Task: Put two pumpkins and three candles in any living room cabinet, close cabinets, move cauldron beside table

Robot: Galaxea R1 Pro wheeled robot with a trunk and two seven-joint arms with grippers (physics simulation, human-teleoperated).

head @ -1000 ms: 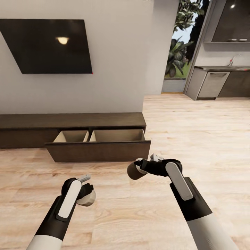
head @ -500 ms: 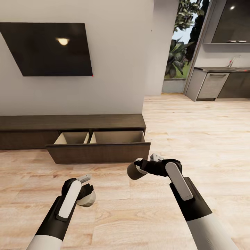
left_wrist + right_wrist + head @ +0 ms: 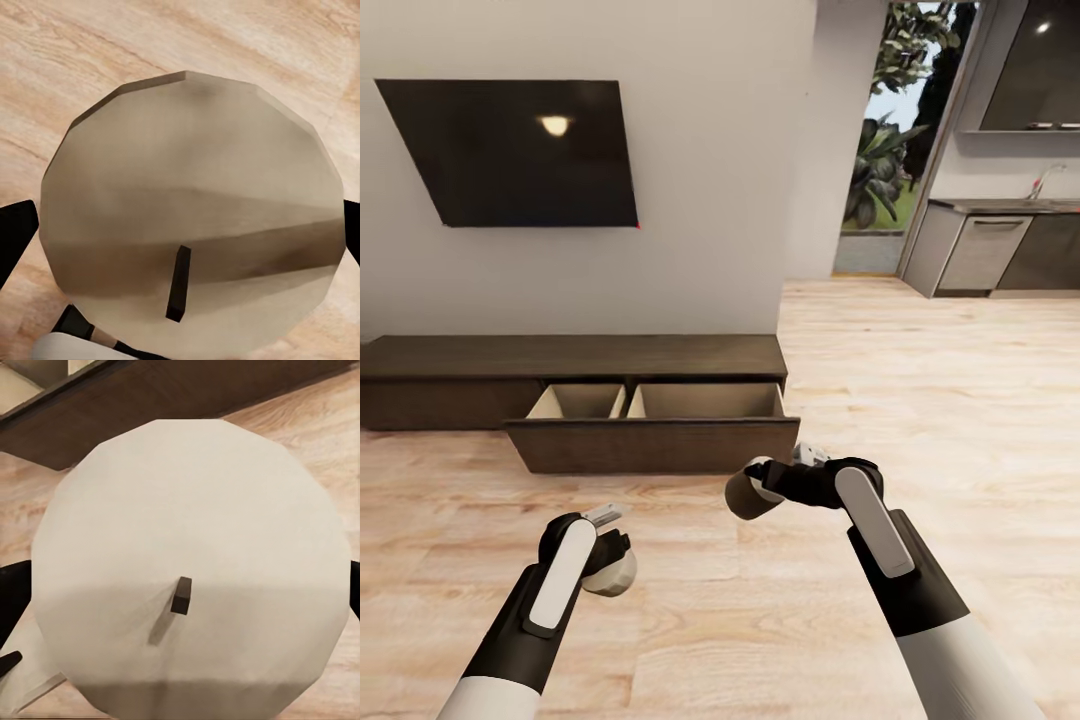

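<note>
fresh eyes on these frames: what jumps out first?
Each gripper holds a candle: the left gripper a cream one low over the plank floor, the right gripper a brown-sided one nearer the cabinet. Ahead, the cabinet's open drawer shows tan insides, below the black wall TV.

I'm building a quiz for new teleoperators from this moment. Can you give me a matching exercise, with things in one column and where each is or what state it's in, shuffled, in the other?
Things:
1. cream-white stubby candle
2. brown-sided stubby candle
3. long, low, dark brown wood TV cabinet
4. black flat TV

Places or states:
A. mounted on the pale wall
B. held in the right gripper
C. two drawers pulled open, tan insides showing
D. held in the left gripper

Pairs: 1-D, 2-B, 3-C, 4-A
</note>
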